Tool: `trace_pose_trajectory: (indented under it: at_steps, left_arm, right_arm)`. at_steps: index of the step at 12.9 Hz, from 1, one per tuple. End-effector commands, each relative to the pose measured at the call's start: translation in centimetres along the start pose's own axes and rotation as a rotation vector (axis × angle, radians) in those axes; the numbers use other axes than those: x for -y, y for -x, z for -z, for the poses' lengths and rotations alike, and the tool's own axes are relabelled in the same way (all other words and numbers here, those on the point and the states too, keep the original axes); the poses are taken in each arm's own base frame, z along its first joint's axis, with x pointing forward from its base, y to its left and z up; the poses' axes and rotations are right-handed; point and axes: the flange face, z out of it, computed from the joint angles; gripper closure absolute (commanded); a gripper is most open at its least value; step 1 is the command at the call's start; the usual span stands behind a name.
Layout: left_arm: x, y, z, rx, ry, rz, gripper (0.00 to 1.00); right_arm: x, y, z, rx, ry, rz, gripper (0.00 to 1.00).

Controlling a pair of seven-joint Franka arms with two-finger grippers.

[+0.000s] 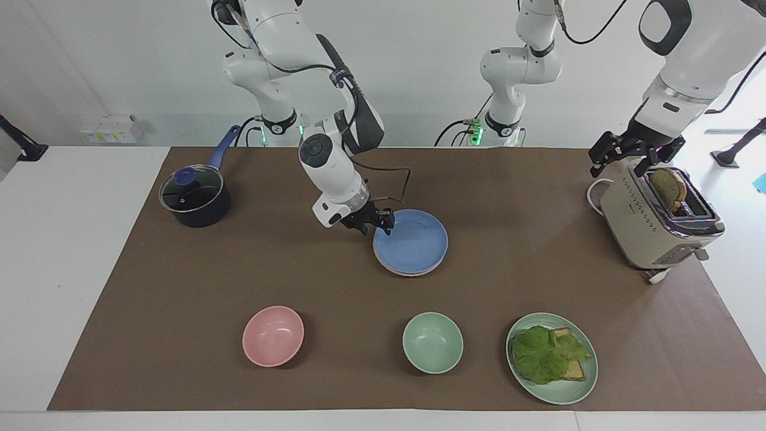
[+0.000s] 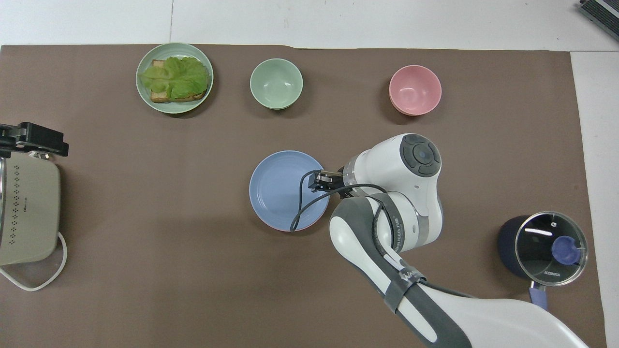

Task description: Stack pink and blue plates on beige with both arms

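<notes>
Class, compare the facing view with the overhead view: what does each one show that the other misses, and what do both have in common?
Only the facing view shows the slice of bread standing in the toaster, both arm bases, and pink plate edges peeking beneath the blue plate.

The overhead view more clearly shows the toaster's loose cord on the mat.

Both show the blue plate lying flat on the stack, the right gripper at its rim, the pot, pink bowl, green bowl and lettuce toast plate.
</notes>
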Motion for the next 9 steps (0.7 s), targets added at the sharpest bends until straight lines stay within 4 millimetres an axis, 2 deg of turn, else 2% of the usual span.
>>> trace_pose_trajectory:
  at_steps: [1, 4, 6, 8, 9]
  left_arm:
    - [0.2, 0.2, 0.2, 0.005, -0.017, -0.005, 0.0]
    - [0.3, 0.2, 0.2, 0.005, -0.017, -0.004, 0.0]
    - [0.2, 0.2, 0.2, 0.005, -0.017, -0.005, 0.0]
    - [0.3, 0.2, 0.2, 0.005, -0.017, -0.004, 0.0]
    - [0.3, 0.2, 0.2, 0.005, -0.017, -0.004, 0.0]
  right_arm:
    - [-1.2, -1.7, 3.4, -0.092, 0.065, 0.088, 0.0]
    - [-3.1, -2.6, 8.2, -0.183, 0.162, 0.153, 0.0]
    - [-3.6, -2.1, 10.4, -0.198, 0.242, 0.197, 0.0]
    - [-4.9, -2.7, 14.4, -0.21, 0.305, 0.19, 0.0]
    - [-5.4, -3.2, 17.2, -0.209, 0.312, 0.167, 0.0]
